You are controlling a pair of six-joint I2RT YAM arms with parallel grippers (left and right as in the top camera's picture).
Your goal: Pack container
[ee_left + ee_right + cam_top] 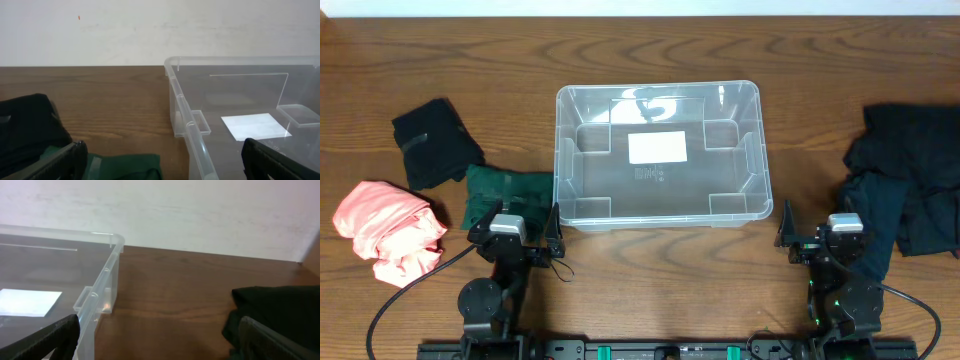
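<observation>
Low at the near edge, the left gripper (516, 228) hangs spread wide over a folded green cloth (510, 190), beside crumpled pink fabric (382, 230) and a black garment (435, 142). The clear, ribbed plastic container (563, 150) sits mid-table between the arms. The right gripper (823, 238), likewise spread, adjoins heaped dark clothing (910, 170).

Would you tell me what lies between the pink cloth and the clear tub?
The overhead view shows a dark green cloth there, beside the tub; a black cloth lies farther back.
</observation>
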